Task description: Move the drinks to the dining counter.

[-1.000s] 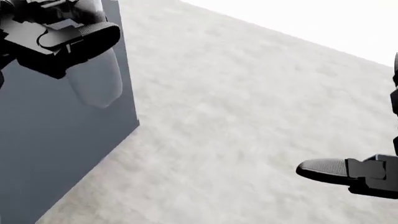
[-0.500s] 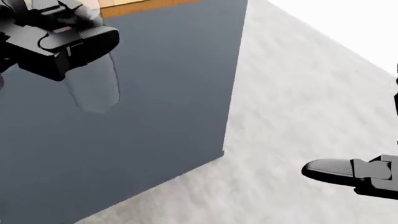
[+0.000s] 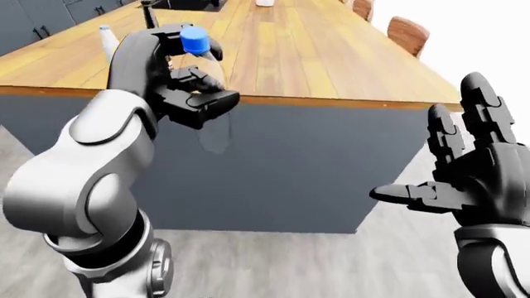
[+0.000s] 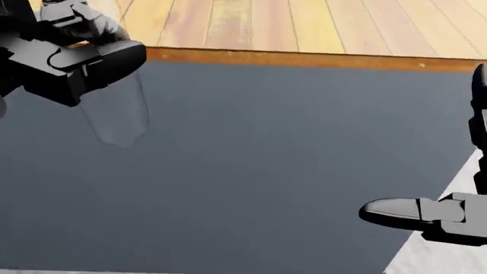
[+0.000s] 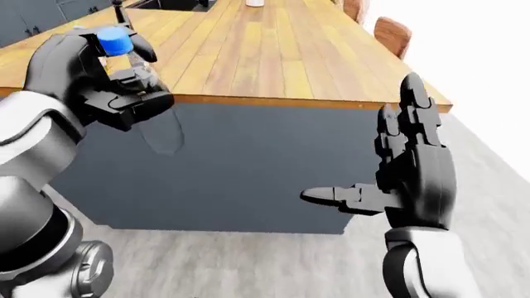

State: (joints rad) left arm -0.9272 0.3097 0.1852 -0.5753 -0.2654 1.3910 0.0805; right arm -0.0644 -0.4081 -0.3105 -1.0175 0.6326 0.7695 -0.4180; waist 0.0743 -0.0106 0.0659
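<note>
My left hand (image 3: 186, 93) is shut on a clear water bottle (image 3: 214, 127) with a blue cap (image 3: 196, 40), held upright in front of the dining counter's dark side panel. The bottle's clear body (image 4: 114, 117) also shows in the head view below the black fingers (image 4: 76, 63). My right hand (image 5: 397, 180) is open and empty, fingers spread upward, at the right. The wooden dining counter (image 3: 306, 56) stretches away ahead. A second clear bottle (image 3: 107, 38) with a white cap stands on its left part.
The counter's dark blue-grey side panel (image 3: 331, 167) fills the middle of the views. A dark bottle (image 3: 149, 12) stands on the counter at top left. Wooden chairs (image 3: 406, 34) line the counter's right side. Grey floor (image 5: 248, 267) lies below.
The whole picture has shifted: the camera turned toward the counter, so its panel and wooden top now fill the head view instead of floor. Both hands keep their poses.
</note>
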